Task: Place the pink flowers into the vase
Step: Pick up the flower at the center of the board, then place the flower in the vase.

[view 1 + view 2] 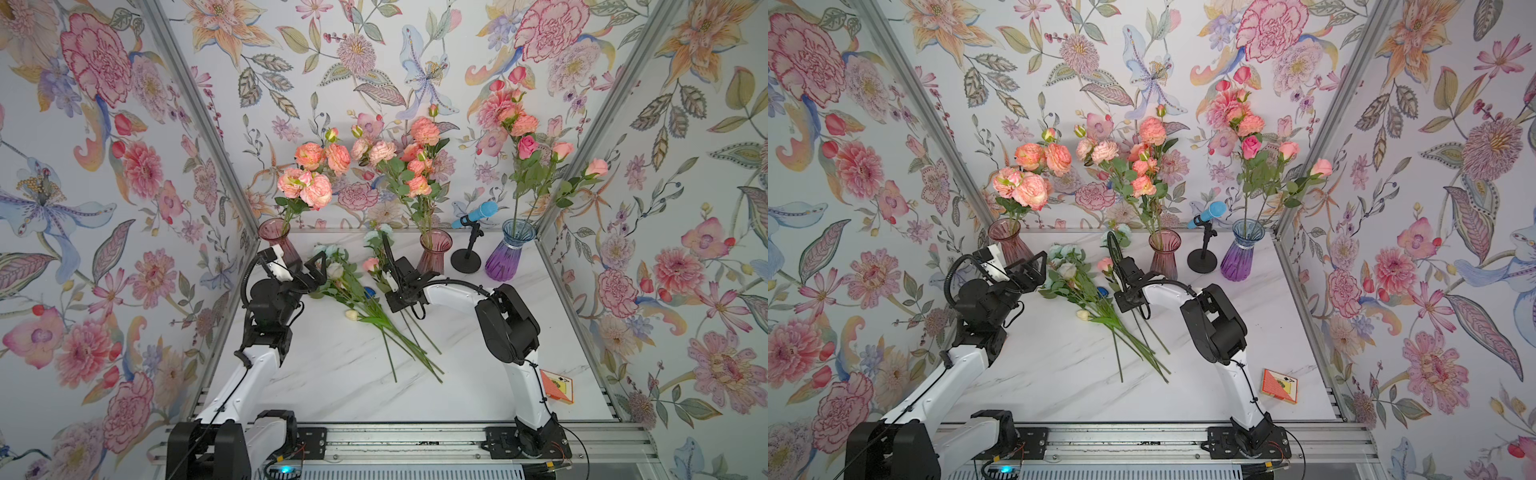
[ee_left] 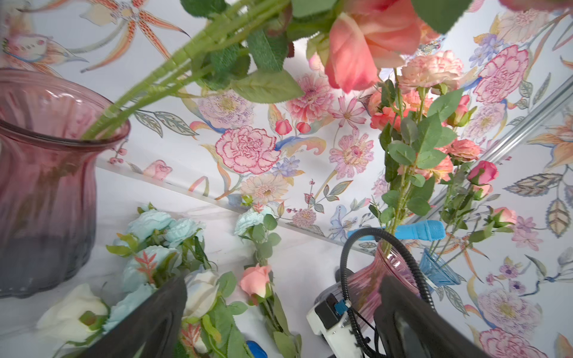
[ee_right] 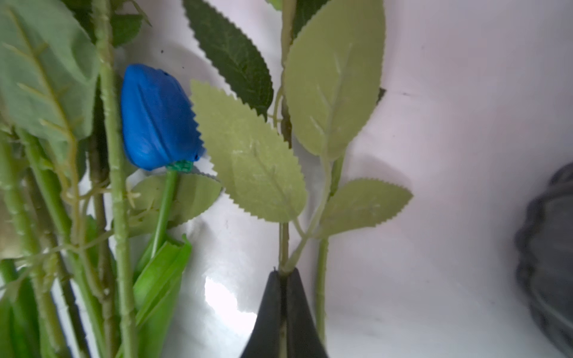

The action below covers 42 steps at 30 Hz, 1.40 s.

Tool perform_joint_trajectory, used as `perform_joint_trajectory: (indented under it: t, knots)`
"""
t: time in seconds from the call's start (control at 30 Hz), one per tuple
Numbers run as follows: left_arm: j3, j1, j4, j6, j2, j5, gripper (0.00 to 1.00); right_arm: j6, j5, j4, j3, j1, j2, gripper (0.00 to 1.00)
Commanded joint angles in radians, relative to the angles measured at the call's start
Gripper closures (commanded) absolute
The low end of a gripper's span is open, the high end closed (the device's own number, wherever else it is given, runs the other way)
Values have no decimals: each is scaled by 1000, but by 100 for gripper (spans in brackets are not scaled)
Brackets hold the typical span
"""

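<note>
Mid-frame on the surface point(image 1: 332, 395), the right arm point(image 1: 453, 293) reaches in, elbow bent, its wrist hiding the right gripper's point(image 3: 283, 276) tips in both top views. The wrist view shows them pinched on the stem of the pink flower point(image 1: 371, 264) lying there, bloom cut off. Left gripper point(image 1: 321, 270) hovers agape.

Three glass vases stand upright along the back edge of the tabletop point(image 1: 457, 374). There's a pink vase point(image 1: 272, 233) in the back left corner, a ribbed pink vase point(image 1: 434, 253) around mid-edge, and a blue-purple vase point(image 1: 503, 258) near the back right corner. All three have flowers in them: fat peach-pink peonies point(image 1: 309, 176) in the left one, coral ruffled blooms point(image 1: 405, 166) in the middle one, and skinny pink roses point(image 1: 540, 145) splaying rightward in the third. One small pink rose point(image 1: 371, 264) lies flat on the tabletop just left of the ribbed pink vase (bloom toward the back edge, leafy green stem pointing frontward, partly hidden).
</note>
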Motion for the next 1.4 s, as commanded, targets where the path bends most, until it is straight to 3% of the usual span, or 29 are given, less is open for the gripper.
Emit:
perform_joint_trajectory:
  t: [0.0, 0.27, 0.63, 1.03, 1.37]
  knots:
    - [-34, -52, 128, -93, 45, 65, 1, -51, 25, -7, 83, -8, -13, 99]
    - [-72, -154, 412, -250, 147, 105, 3, -107, 30, 20, 169, 17, -127, 100]
    - [-35, -196, 919, -583, 435, 149, 14, -142, 31, 115, -7, 89, -349, 99]
    - [27, -223, 864, -532, 459, 134, 22, -144, -12, 179, -141, 157, -421, 98]
    - [28, -223, 803, -493, 476, 119, 32, -147, 17, 206, -156, 158, -460, 98]
